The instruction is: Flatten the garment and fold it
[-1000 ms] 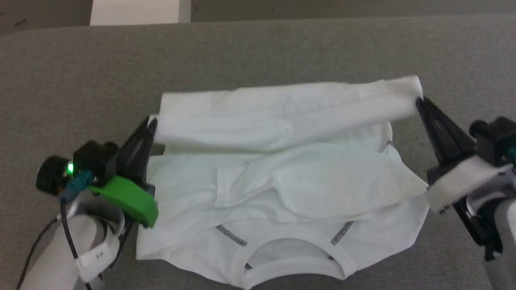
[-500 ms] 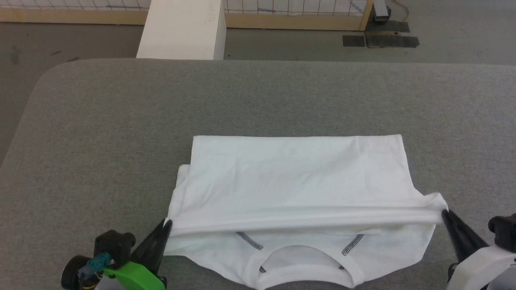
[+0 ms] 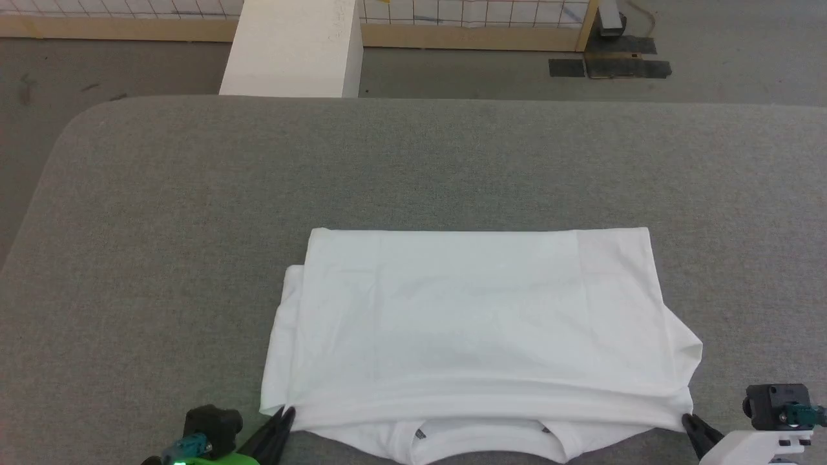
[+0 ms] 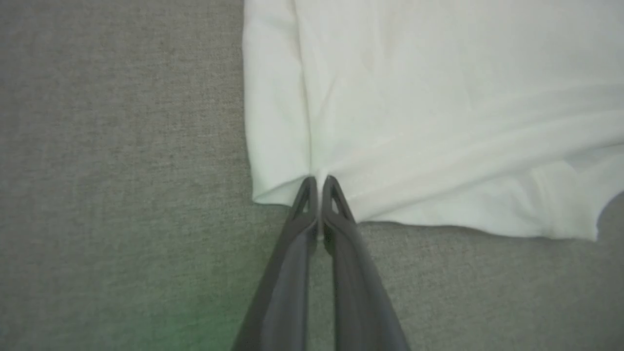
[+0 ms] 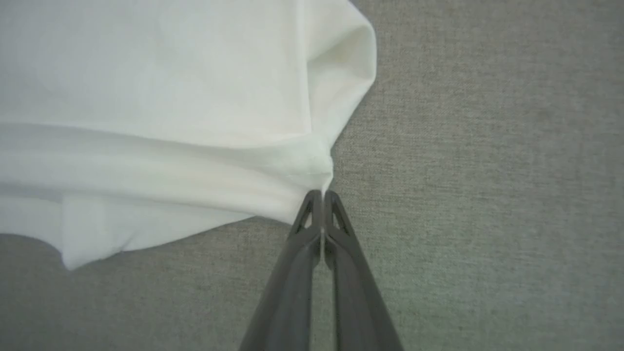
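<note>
1. The left gripper point(image 3: 287, 414), low on the left, has its fingers pressed together, pinching the near-left corner of the garment point(image 3: 478, 323).
2. The garment lies folded into a flat white rectangle on the grey table point(image 3: 161, 194), with its collar at the near edge.
3. The right gripper point(image 3: 687, 421), low on the right, is likewise closed, nipping the near-right corner.

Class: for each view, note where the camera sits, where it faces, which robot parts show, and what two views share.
Head view: on the head, facing forward and down at the garment on the table; left gripper and right gripper at bottom.
Left wrist view: left wrist, along its shut fingers pinching a garment corner.
Right wrist view: right wrist, along its shut fingers likewise.
Shared: the garment.
</note>
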`<state>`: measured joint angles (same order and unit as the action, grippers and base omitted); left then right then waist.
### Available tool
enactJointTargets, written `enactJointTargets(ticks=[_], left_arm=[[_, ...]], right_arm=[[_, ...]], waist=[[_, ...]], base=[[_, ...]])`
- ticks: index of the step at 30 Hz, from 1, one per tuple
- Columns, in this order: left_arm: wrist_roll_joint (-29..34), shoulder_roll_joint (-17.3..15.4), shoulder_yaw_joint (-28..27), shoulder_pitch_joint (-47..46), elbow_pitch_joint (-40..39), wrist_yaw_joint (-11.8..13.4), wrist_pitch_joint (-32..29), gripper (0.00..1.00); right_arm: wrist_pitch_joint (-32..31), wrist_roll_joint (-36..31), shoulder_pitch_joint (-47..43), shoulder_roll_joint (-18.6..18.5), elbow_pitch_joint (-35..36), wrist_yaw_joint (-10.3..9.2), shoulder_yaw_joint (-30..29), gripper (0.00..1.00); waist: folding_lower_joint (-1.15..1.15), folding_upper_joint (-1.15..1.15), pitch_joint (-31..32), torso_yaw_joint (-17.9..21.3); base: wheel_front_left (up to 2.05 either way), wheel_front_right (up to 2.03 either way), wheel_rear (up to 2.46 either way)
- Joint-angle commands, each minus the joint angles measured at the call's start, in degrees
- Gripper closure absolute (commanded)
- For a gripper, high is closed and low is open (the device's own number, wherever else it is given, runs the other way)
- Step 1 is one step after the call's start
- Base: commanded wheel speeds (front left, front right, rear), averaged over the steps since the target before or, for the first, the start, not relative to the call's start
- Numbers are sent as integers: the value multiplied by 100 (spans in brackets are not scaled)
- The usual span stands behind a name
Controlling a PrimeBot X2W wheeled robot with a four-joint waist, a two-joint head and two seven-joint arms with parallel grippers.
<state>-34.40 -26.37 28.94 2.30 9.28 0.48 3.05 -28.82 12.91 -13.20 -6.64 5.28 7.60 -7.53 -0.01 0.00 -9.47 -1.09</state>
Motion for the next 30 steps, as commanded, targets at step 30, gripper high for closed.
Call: enactJointTargets(ticks=[30], left_arm=[[1408,1305,-2006,-977,-446,255,1194,0]], right_arm=[[911,267,1612,375,-1045,-11,-443,0]], waist=[[1,0,238,-84]], base=[[0,0,0]])
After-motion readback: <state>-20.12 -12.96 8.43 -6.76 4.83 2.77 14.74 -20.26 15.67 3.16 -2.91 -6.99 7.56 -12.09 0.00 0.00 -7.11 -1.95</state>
